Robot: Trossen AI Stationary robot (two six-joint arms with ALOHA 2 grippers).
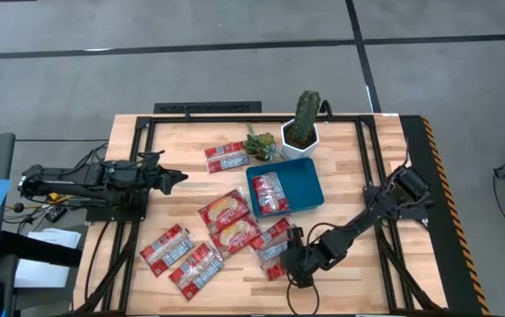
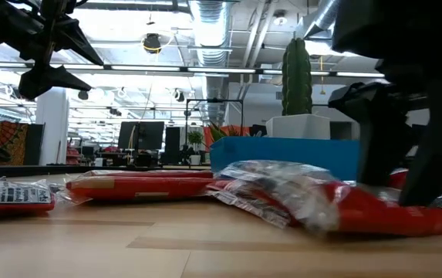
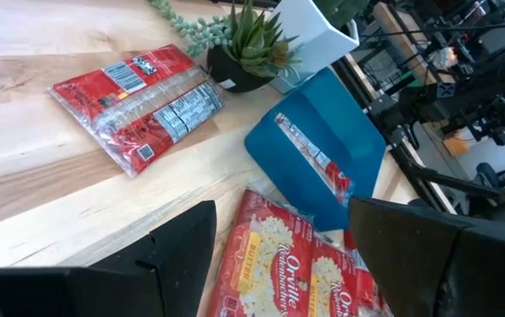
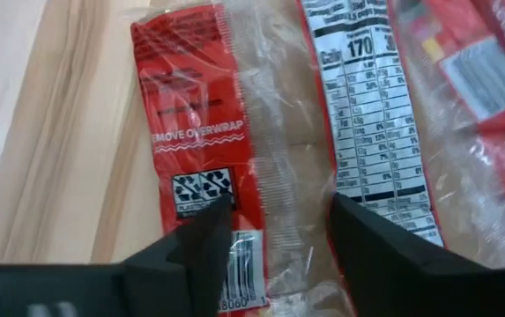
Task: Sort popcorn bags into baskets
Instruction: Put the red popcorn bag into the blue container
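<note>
Item: wooden tabletop (image 1: 340,158), sorting in progress.

Basket (image 1: 308,187): one teal-blue tray, right of the tabletop's centre, nearer the far edge. Contents: a single popcorn bag (image 1: 271,192), lying along the tray's left side. Remainder of the tray bare.

Popcorn bags outstanding, all on the tabletop:
- one bag (image 1: 226,158) toward the far edge, beside a small succulent (image 1: 260,143);
- two front-printed bags (image 1: 224,209) and (image 1: 234,234) just left of the tray, edges touching or overlapping;
- two bags (image 1: 166,247) and (image 1: 197,268) toward the near-left;
- a pair (image 1: 272,234) close below the tray's near-left corner, the nearer one (image 4: 270,132) under the right gripper.

Exact count of the last group cannot be told; the arm covers part of it.

Right gripper (image 1: 289,260): low over the near edge of the tabletop, fingers apart and straddling the clear seam strip of that bag, not closed on it in the right wrist view. Judged step: about to pinch this bag for transfer to the tray.

Left gripper (image 1: 174,177): parked over the left side of the tabletop, raised, fingers spread, empty.

Other: cactus in a white pot (image 1: 301,134) at the far edge, not part of the sort.

Progress, judged: early; one bag in, roughly seven left.
</note>
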